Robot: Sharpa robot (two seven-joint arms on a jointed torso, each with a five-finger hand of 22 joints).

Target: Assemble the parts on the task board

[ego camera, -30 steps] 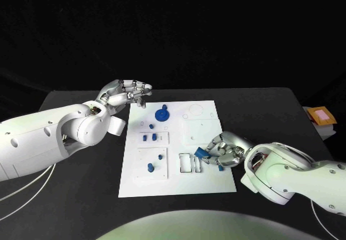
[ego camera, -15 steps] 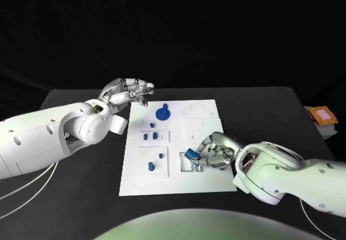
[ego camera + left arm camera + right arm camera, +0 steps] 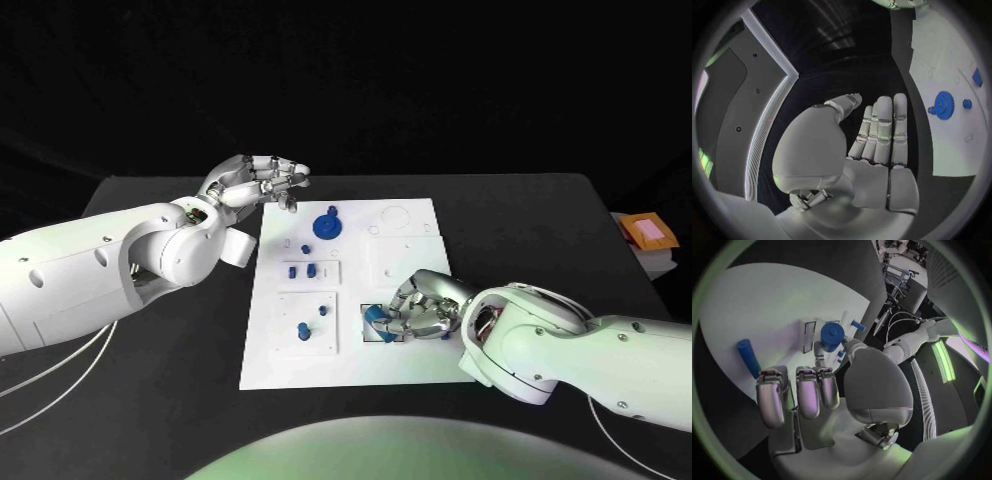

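Left hand (image 3: 260, 183) raised over the far left edge of the black table (image 3: 159, 330), just beyond the far left corner of the white rectangular task board (image 3: 411, 360); in the left wrist view its fingers (image 3: 882, 130) lie straight and side by side, the palm bare, nothing grasped. Right hand (image 3: 418, 312) lowered onto the near right part of the board, fingers curled; thumb and a fingertip pinch a small blue cylindrical part (image 3: 831, 336), which sits over the rectangular slotted recess (image 3: 378, 325) there. A second blue cylinder (image 3: 748, 357) lies loose on the white plate just beside that hand's fingers (image 3: 807, 390). On the board's far left stands a blue toothed gear with a small knob (image 3: 327, 227). Two raised panels lie along the board's left side: the farther one (image 3: 307, 276) carries small blue pegs (image 3: 299, 271), the nearer one (image 3: 307, 325) carries further small blue pieces (image 3: 304, 331).
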